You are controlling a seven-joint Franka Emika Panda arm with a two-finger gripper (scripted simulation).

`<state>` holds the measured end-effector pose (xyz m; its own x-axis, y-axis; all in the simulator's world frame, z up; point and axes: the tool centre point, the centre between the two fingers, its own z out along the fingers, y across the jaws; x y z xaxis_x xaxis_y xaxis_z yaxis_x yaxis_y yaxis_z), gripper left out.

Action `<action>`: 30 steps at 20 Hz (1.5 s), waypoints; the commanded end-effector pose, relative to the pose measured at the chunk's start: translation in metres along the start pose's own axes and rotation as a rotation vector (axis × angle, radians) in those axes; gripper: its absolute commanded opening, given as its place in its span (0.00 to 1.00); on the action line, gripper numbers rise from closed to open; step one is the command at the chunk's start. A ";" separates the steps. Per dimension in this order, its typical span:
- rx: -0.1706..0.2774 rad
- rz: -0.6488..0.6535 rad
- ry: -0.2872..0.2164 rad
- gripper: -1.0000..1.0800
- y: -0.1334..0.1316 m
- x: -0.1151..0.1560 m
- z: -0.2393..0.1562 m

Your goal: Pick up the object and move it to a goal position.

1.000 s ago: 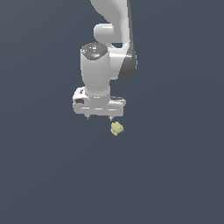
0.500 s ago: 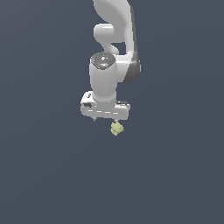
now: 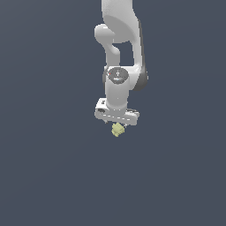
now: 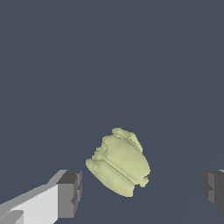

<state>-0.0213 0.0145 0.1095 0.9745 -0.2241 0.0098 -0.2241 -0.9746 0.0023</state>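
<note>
The object (image 3: 117,129) is a small lumpy pale yellow-green blob lying on the dark grey floor. My white gripper (image 3: 117,126) hangs right over it in the exterior view. In the wrist view the object (image 4: 119,162) lies between my two dark fingertips (image 4: 70,192), with a gap on each side. The gripper (image 4: 142,189) is open and touches nothing.
A plain dark grey surface (image 3: 53,167) fills both views. The white arm (image 3: 120,53) rises above the gripper in the exterior view.
The arm has swung toward the exterior view's right and come down over the object, which now sits under the gripper instead of beside it. The object has not moved.
</note>
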 end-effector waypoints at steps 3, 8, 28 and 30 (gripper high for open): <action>0.002 0.034 -0.007 0.96 -0.009 -0.010 0.014; 0.002 0.046 -0.010 0.96 -0.013 -0.014 0.019; 0.002 0.046 -0.010 0.00 -0.013 -0.014 0.069; 0.002 0.046 -0.010 0.00 -0.013 -0.014 0.069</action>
<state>-0.0309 0.0302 0.0419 0.9632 -0.2687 0.0024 -0.2687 -0.9632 -0.0010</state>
